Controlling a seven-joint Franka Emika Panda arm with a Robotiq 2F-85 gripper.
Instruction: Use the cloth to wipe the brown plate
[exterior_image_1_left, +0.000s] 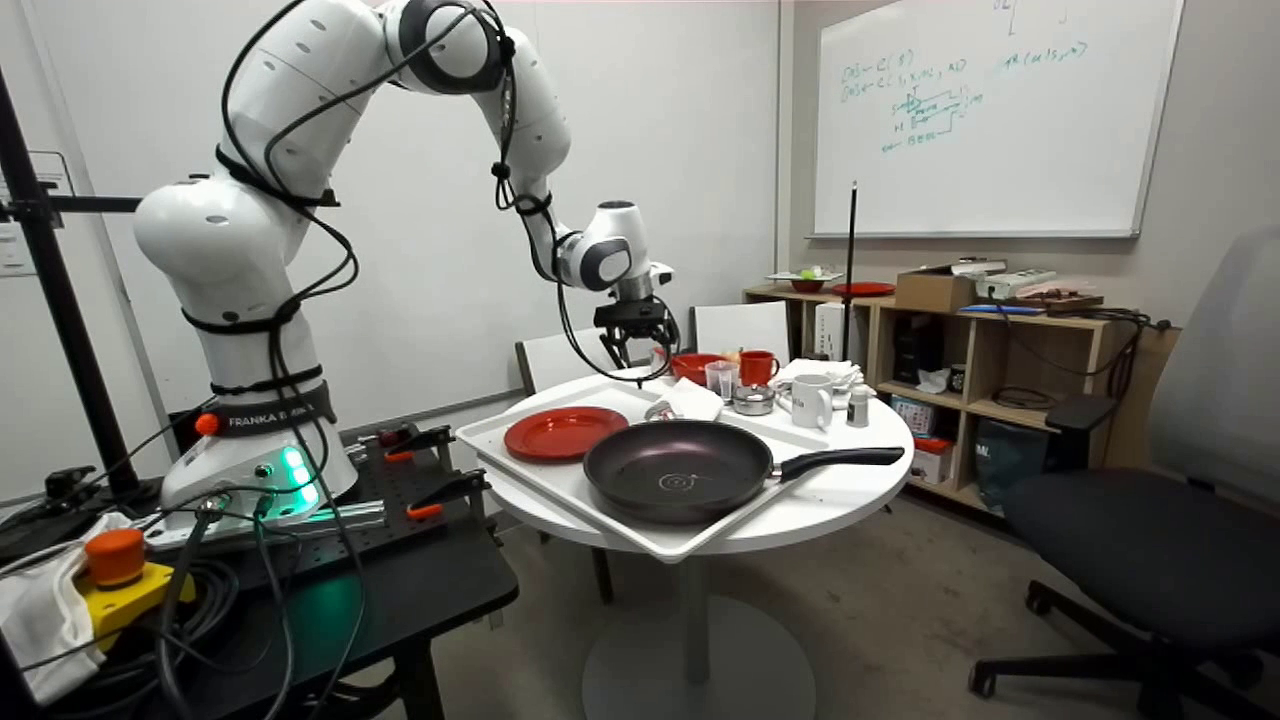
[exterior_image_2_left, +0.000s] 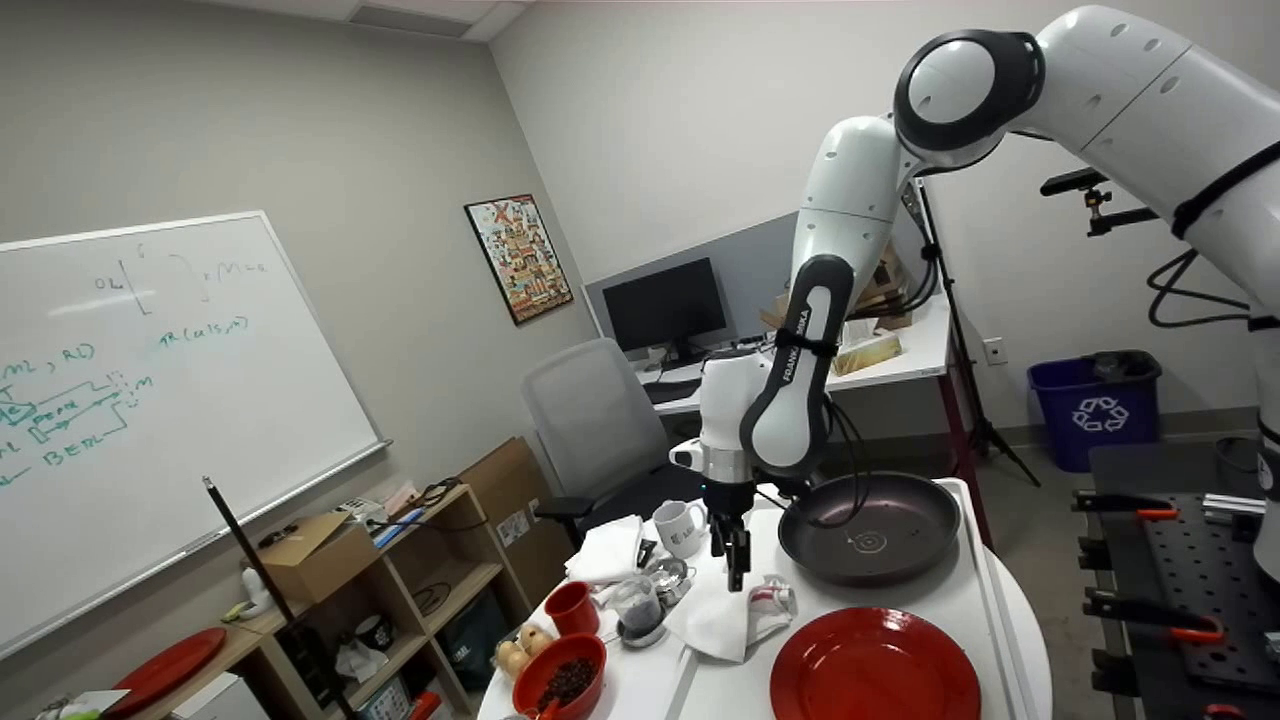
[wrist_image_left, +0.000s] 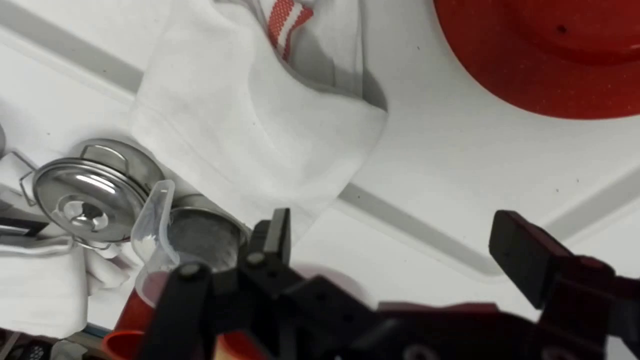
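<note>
pincer hangs released over the edge of the tray, its jaws spread wide. in the wrist view the cloth lies ahead to its left, across the tray's rim; the plate sits on the tray, ahead to the pincer's right. a lid is farther left.

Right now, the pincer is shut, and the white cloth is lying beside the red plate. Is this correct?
Not entirely: the pincer is open, its jaws wide apart in the wrist view. The white cloth does lie beside the red plate.
</note>
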